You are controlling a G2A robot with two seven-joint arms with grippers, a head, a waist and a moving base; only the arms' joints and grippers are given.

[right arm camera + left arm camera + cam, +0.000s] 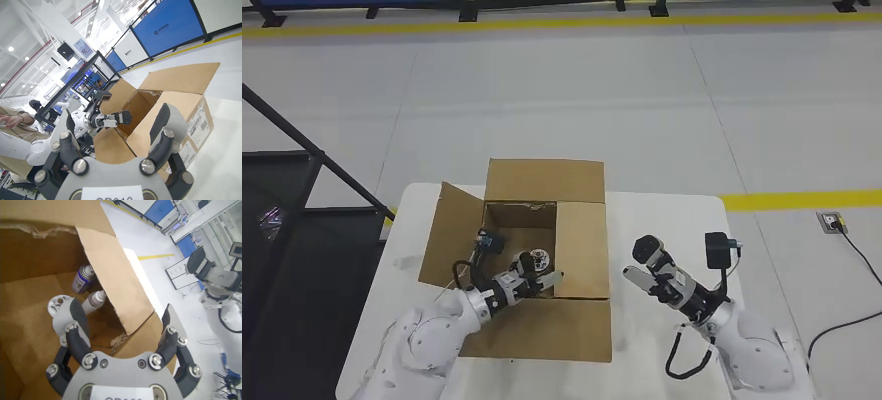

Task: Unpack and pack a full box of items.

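An open cardboard box [582, 250] stands in the middle of the white table, flaps spread. My left gripper [119, 311] hangs open over the box opening, straddling the near corner of the right-hand flap [111, 279]; it also appears in the top view [537, 272] and the right wrist view [121, 118]. Inside, against the wall under that flap, stand a blue-labelled spray can [83, 279] and a grey bottle [93, 302] with a white cap. My right gripper [117, 121] is open and holds nothing, to the right of the box [170, 117] above the table [642, 275].
The white table [672, 230] has bare room to the right of the box and a narrow strip to the left. A black frame [302, 150] stands off the table's left side. A yellow floor line [802, 200] runs behind the table.
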